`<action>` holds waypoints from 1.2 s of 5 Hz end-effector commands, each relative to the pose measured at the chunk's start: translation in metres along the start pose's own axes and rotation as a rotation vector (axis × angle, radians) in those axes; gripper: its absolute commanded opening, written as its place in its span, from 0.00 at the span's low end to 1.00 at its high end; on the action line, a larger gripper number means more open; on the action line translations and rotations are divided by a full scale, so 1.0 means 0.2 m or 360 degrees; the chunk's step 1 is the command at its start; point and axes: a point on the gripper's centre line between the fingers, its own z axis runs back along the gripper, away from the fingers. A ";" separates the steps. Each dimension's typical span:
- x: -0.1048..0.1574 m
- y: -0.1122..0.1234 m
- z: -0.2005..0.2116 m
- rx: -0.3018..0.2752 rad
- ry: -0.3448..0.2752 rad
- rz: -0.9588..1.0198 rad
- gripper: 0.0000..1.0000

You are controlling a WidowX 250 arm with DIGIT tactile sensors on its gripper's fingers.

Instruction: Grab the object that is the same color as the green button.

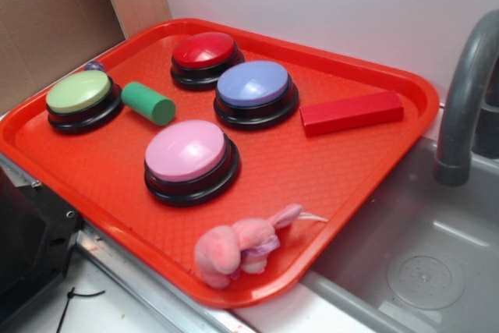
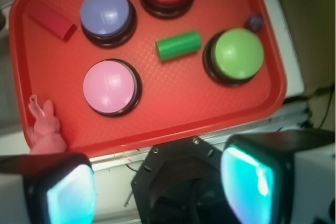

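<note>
Red tray | green cylinder beside green button | fingers wide, empty

no readable txt, labels, brands or nos. on anything in either view.

Red tray; pink, blue, red buttons; red block; pink plush bunny

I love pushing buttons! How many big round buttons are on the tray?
4: green button at the tray's left edge, red button at the back, blue button in the middle, pink button toward the front.
</note>
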 end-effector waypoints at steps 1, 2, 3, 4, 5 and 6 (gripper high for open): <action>0.16 0.07 -0.18 -0.0011 -0.0044 0.0711 1.00; 0.24 0.11 -0.32 0.0050 -0.0024 0.1082 1.00; 0.33 0.15 -0.46 0.0119 -0.0124 0.1394 1.00; 0.38 0.16 -0.58 0.0172 -0.0201 0.1572 1.00; 0.42 0.16 -0.71 0.0181 -0.0246 0.1716 1.00; 0.43 0.16 -0.79 0.0215 -0.0245 0.1724 1.00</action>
